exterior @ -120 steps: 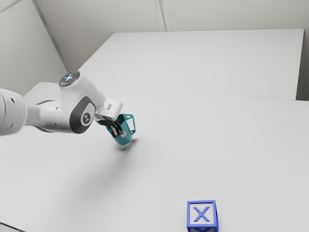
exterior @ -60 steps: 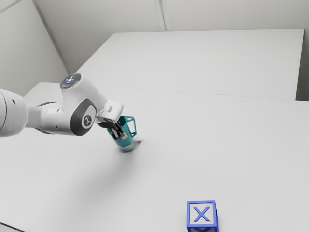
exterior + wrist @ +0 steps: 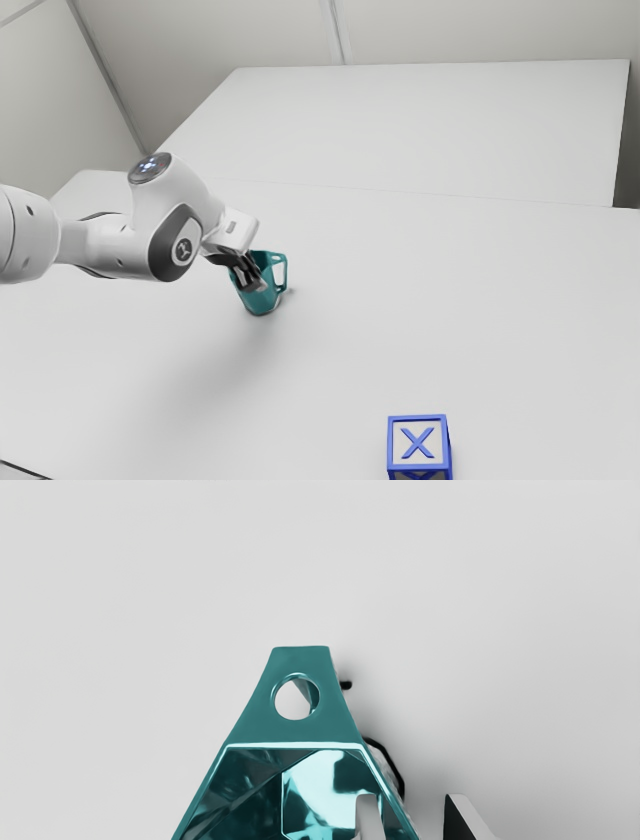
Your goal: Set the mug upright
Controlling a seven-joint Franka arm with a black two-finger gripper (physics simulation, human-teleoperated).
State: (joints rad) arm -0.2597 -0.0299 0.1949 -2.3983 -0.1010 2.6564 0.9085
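Standing on its bottom, right under the gripper (image 3: 410, 802), the teal mug (image 3: 250, 725) looks upright; one finger (image 3: 369, 815) is inside and the other (image 3: 470, 820) outside, spread apart, not pinching; the mug seems hard, light and a bit slippery; its side wall looks best to hold, gently, since bumps could tip it.

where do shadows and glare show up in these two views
exterior view: a broad, soft-edged grey shadow on the table, nearer the camera than the arm's hand; wrist view: bright reflections inside the teal mug, a shiny line along its rim, near-black patches just beside it
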